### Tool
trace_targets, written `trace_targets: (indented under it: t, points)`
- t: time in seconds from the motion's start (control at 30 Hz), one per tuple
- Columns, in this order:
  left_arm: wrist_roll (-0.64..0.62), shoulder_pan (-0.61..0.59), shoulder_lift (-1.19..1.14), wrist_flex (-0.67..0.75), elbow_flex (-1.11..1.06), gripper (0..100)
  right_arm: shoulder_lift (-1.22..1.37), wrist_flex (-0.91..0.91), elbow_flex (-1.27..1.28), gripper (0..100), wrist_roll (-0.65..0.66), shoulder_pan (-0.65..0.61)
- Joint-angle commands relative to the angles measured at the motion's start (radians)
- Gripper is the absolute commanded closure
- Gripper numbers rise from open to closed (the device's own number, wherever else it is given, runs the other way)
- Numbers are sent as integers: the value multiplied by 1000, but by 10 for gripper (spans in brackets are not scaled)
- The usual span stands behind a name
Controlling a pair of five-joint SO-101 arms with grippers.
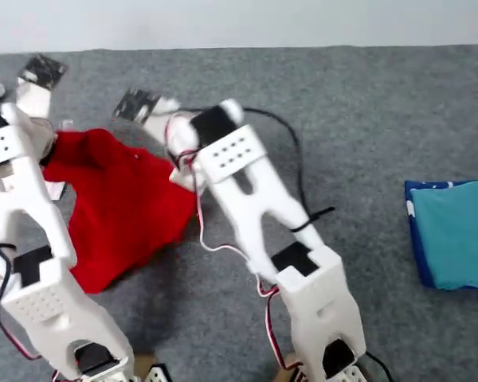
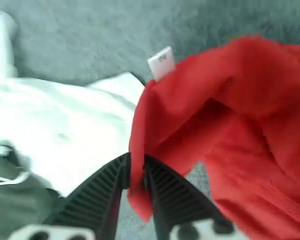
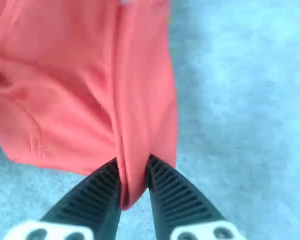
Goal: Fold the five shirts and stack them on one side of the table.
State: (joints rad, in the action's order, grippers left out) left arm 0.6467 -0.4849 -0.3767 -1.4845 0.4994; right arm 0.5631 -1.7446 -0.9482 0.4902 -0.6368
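Observation:
A red shirt [image 1: 119, 203] hangs lifted over the grey table between the two arms in the high view. My left gripper [image 2: 136, 182] is shut on a fold of the red shirt [image 2: 230, 115], whose white label [image 2: 161, 62] sticks up. My right gripper [image 3: 133, 182] is shut on another edge of the red shirt [image 3: 85, 90]. In the high view the left arm [image 1: 16, 183] holds the shirt's left end and the right arm [image 1: 223, 151] its right end. A folded teal shirt [image 1: 458, 231] on a blue one [image 1: 414, 215] lies at the table's right edge.
White cloth [image 2: 55, 135] lies beneath my left gripper. A black cable [image 1: 299, 171] runs along the right arm. Two dark square boards [image 1: 41, 72] [image 1: 135, 103] sit on the ends of the arms. Bare grey table [image 1: 366, 119] stretches between the arms and the folded stack.

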Motion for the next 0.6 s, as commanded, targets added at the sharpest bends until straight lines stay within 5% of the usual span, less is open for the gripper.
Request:
trace_targets:
  t: [0.0, 0.57]
  points:
    - [-9, 29, 137, -58, 45, 995, -111, -47, -87, 988, 3, 50]
    - [-9, 41, 404, -245, 42, 995, -518, -45, -91, 988, 104, 274]
